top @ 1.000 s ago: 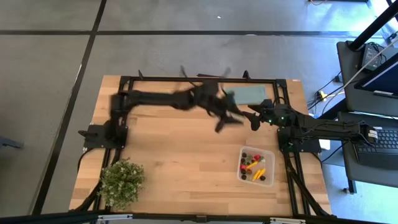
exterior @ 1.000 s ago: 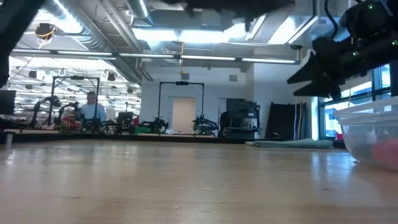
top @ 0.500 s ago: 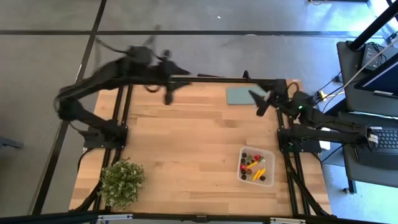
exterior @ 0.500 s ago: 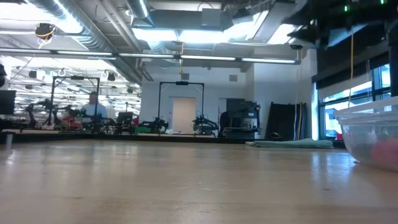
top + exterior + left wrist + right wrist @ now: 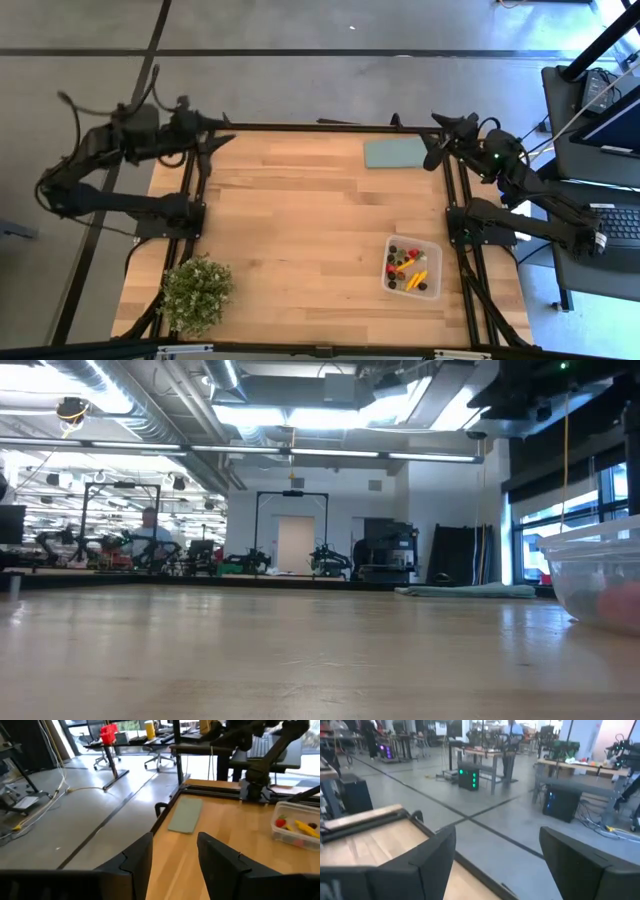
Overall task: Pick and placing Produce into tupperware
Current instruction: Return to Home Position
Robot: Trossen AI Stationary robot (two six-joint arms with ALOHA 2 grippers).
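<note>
The clear tupperware (image 5: 412, 267) stands on the table near its right edge, toward the near side. The produce (image 5: 406, 268) lies inside it: small red, dark round and orange-yellow pieces. The box also shows in the left wrist view (image 5: 295, 827) and at the right edge of the low view (image 5: 597, 582). My left gripper (image 5: 214, 140) is open and empty over the table's far left corner; its open fingers show in the left wrist view (image 5: 175, 856). My right gripper (image 5: 437, 143) is open and empty over the far right edge; its fingers stand wide apart in the right wrist view (image 5: 497, 855).
A flat teal-grey slab (image 5: 394, 152) lies at the far right of the table. A bushy green potted plant (image 5: 196, 292) stands at the near left corner. Bare wood lies across the table's middle (image 5: 300, 230). Black frame rails run along the table's edges.
My left arm has swung from above the table's far middle back to the far left corner, rising out of the low view. My right gripper has drawn back toward the far right edge and risen. The tupperware and the produce have stayed put.
</note>
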